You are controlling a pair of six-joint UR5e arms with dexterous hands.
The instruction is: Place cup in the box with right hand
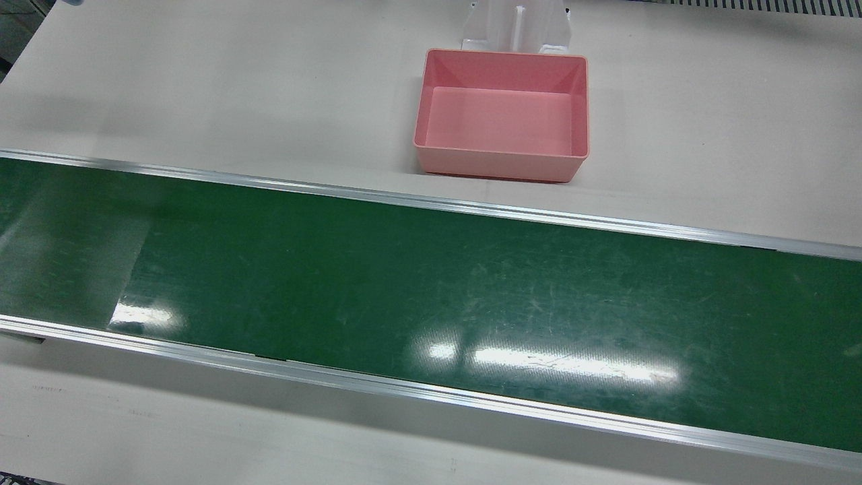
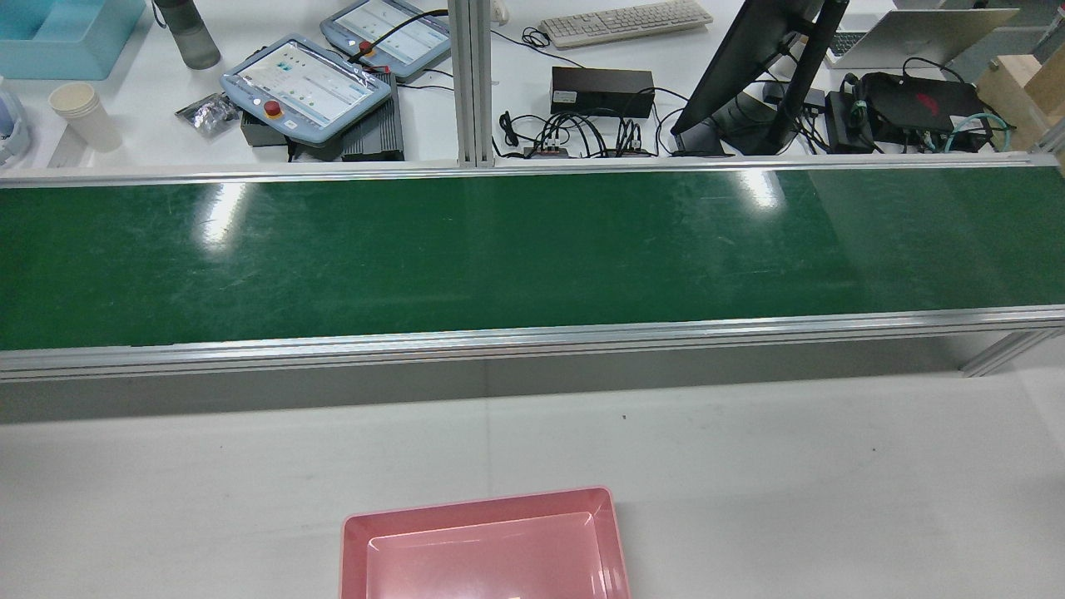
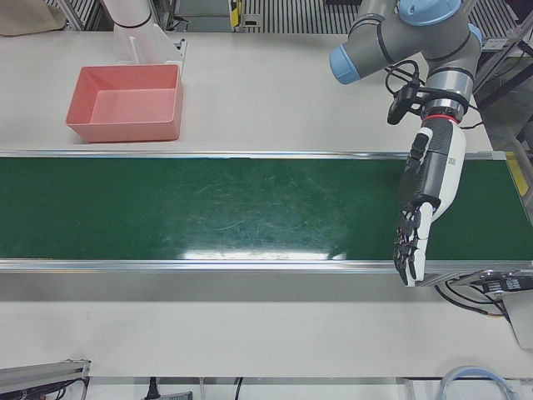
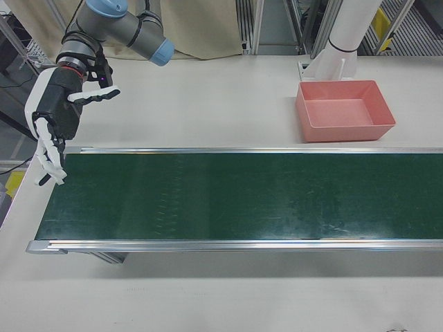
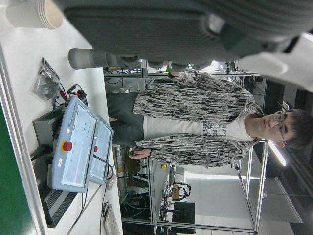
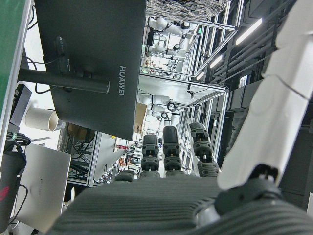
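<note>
Box [image 1: 502, 172] empty, near belt [image 1: 431, 303] edge; belt bare.

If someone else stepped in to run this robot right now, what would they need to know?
Right hand: open, empty, hanging over its end of the green conveyor belt.
Left hand: open, empty, over the opposite end.
Pink box: empty, on the white table beside the belt, between the arms.
Cup: none on the belt. A stack of paper cups stands on the operators' desk.
Done: nothing yet.
Left: grasp a cup with the right hand and place it in the box.
</note>
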